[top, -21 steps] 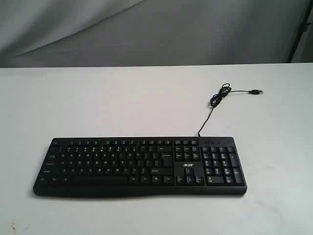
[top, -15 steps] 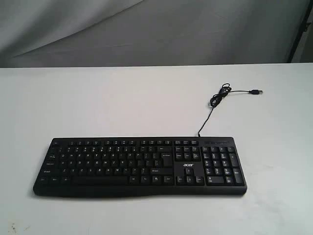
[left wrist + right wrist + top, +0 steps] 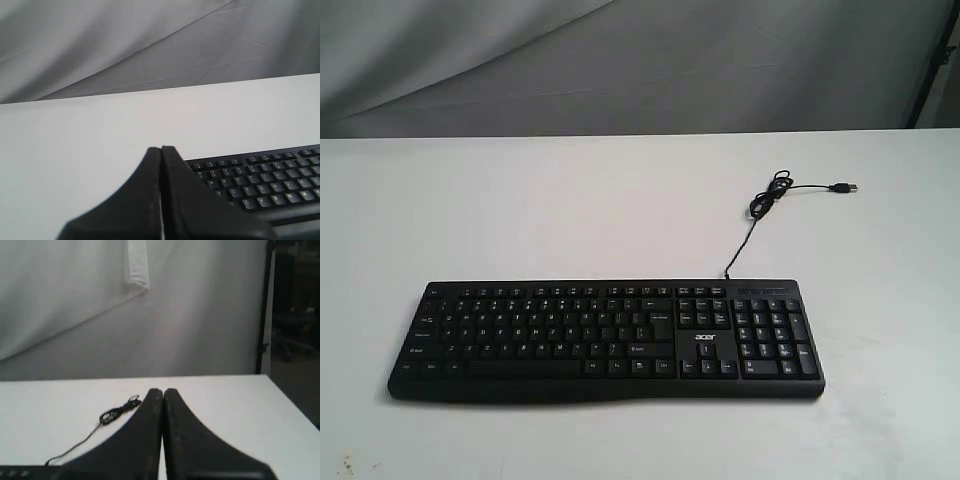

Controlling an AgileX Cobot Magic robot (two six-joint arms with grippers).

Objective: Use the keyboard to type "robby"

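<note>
The black keyboard [image 3: 605,338] with a white "acer" logo lies flat on the white table, near its front edge; its thin cable [image 3: 760,210] runs back to a loose USB plug. Neither gripper shows in the exterior view. In the left wrist view my left gripper [image 3: 161,149] is shut and empty, held above the table beside the keyboard's [image 3: 260,182] letter keys. In the right wrist view my right gripper [image 3: 163,391] is shut with nothing in it, near the coiled cable [image 3: 117,412]; only a corner of the keyboard [image 3: 15,473] shows.
The white table [image 3: 520,210] ends at a grey cloth backdrop [image 3: 640,60]. A dark stand [image 3: 265,305] and dim room space lie past the table's right side in the right wrist view.
</note>
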